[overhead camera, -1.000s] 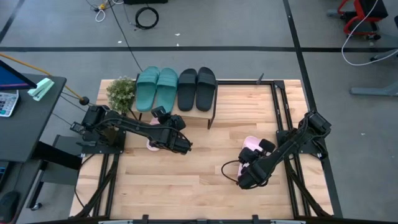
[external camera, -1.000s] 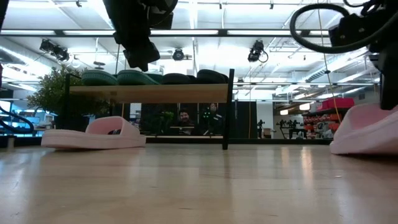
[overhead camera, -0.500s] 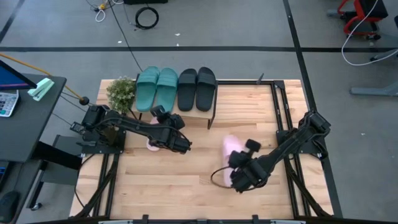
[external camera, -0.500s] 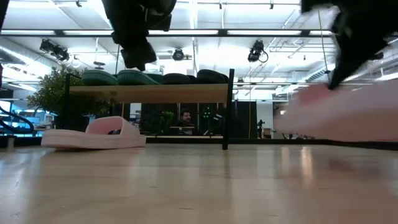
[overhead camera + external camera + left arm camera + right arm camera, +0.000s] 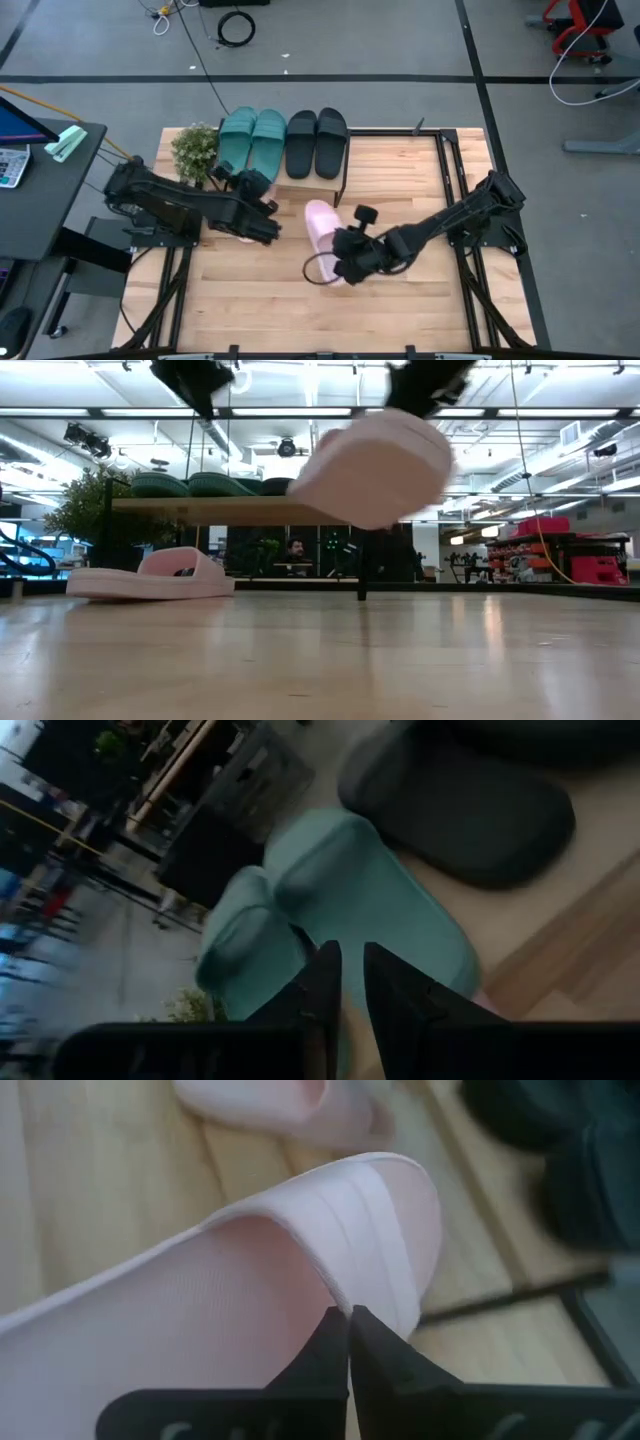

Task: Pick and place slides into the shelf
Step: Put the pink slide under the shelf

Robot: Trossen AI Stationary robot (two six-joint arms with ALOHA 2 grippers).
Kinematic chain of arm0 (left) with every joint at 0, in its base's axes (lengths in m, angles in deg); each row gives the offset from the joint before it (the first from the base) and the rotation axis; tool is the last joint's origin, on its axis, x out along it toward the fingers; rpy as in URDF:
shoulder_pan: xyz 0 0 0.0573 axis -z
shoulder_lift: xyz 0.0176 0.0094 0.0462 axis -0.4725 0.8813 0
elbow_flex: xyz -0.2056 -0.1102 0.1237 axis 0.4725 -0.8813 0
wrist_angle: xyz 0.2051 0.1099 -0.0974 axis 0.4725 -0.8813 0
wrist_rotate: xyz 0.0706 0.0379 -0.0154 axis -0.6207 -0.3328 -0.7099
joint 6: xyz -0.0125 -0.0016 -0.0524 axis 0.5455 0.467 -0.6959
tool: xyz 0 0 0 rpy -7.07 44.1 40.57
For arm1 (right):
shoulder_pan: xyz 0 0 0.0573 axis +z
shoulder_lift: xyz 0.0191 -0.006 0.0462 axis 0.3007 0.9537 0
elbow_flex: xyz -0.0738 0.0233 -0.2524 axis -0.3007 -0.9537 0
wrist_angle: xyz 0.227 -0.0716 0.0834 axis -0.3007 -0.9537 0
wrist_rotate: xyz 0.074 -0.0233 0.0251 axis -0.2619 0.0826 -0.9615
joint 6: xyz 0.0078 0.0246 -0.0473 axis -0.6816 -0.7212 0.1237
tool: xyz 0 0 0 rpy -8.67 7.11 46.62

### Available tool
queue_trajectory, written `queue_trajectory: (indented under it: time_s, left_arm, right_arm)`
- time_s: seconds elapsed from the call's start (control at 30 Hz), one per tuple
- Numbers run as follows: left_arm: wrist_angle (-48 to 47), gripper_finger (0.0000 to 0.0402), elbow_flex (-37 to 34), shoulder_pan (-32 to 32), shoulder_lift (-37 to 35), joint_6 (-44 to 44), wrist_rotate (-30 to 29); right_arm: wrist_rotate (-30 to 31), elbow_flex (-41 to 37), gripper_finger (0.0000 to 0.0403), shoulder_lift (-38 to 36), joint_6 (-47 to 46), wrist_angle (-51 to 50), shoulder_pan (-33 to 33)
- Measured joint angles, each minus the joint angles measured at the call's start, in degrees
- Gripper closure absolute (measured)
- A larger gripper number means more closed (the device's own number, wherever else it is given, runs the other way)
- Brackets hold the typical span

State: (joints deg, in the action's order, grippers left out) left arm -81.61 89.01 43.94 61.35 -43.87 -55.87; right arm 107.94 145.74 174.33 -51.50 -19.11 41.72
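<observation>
Right pincer (image 5: 338, 262), clenched on the pink slide (image 5: 322, 226), is swinging it off the table toward the shelf (image 5: 318, 183) at 11 o'clock; keep it level.

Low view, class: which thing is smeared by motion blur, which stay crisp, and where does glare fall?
Low view: the lifted pink slide is smeared, while the pink slide on the table and the shelf stay crisp; ceiling lights leave pale glare on the table. Right wrist view: the right hand pinches that slide's strap, in focus.
</observation>
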Motion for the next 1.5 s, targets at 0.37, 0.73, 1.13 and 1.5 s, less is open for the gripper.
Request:
queue_trajectory:
  time_s: [0.37, 0.73, 1.13, 1.5]
  left_arm:
    - [-0.1, 0.0351, 0.0, 0.5, -14.0, 3.7, -3.7]
    - [-0.1, 0.0353, 0.0, 0.2, -18.3, 6.8, -5.4]
    - [0.0, 0.0349, 0.0, 0.2, -18.2, 8.0, -5.3]
    - [0.3, 0.0349, 0.0, 0.2, -18.2, 7.8, -5.3]
  right_arm:
    - [-9.7, 0.0, 0.0403, 5.6, 13.2, 19.2, -6.9]
    - [-10.5, 0.0, 0.0403, 11.8, 20.7, 32.1, -13.1]
    - [-5.2, 0.0, 0.0403, 13.5, 15.2, 27.2, -13.5]
    - [-8.7, 0.2, 0.0403, 17.6, 13.5, 32.6, -18.5]
